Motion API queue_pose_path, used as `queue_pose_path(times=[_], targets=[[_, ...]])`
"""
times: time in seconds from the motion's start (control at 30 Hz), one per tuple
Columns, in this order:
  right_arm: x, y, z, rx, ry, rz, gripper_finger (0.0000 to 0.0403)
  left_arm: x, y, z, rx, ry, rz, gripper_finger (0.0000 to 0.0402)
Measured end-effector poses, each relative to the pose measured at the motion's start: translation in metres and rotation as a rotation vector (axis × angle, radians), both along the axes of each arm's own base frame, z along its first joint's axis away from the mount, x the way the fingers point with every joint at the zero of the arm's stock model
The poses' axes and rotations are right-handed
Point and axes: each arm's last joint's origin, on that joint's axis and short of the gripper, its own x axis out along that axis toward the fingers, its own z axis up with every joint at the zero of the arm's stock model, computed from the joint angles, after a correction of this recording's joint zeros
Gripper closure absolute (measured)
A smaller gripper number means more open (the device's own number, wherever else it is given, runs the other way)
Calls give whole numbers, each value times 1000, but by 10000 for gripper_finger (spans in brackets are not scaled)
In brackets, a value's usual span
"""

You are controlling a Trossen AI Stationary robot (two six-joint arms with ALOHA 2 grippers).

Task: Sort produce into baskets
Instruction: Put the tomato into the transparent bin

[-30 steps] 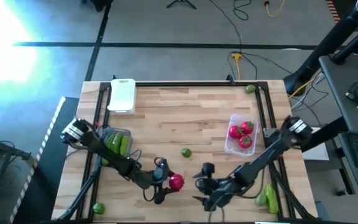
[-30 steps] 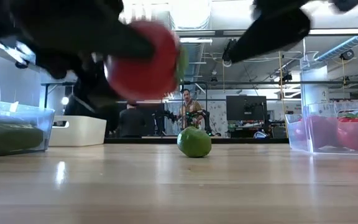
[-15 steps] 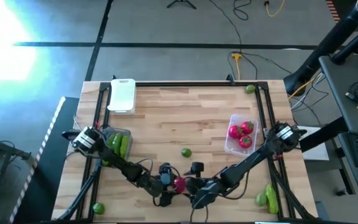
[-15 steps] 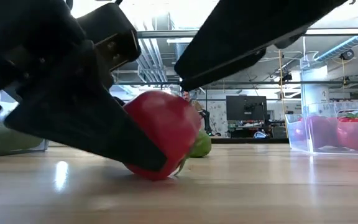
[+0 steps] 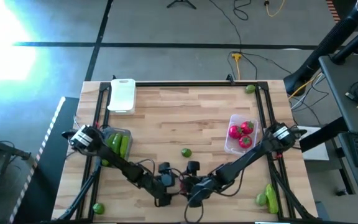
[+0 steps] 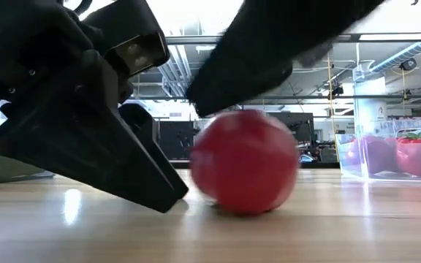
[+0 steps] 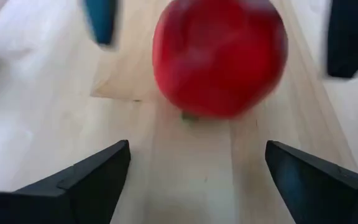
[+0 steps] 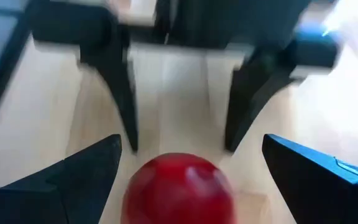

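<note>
Near edge of the wooden counter point(image 5: 185, 118): a round red tomato point(image 5: 180, 183) sits on the boards between my two sets of fingers, free of both. My left fingers point(image 5: 165, 185) stand apart just to its left; my right fingers point(image 5: 193, 185) stand apart just to its right, facing them. To do this well: bring the right pair square around the widest part, close gently so it doesn't roll off. A little farther, a small round green lime point(image 5: 186, 152) waits. Farther right, the clear plastic tub point(image 5: 232, 147) already holding tomatoes looks the likely destination.
</note>
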Motion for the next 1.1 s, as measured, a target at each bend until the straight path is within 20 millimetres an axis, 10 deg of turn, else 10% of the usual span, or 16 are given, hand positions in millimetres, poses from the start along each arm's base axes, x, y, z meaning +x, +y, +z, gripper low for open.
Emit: queue_pose_path(times=[0.8, 1.1], targets=[[-7, -3, -22, 12, 144, -59, 69, -43, -9, 72, 153, -147, 174, 45], [-45, -18, 63, -33, 244, -207, 103, -72, -34, 79, 269, -279, 235, 45]])
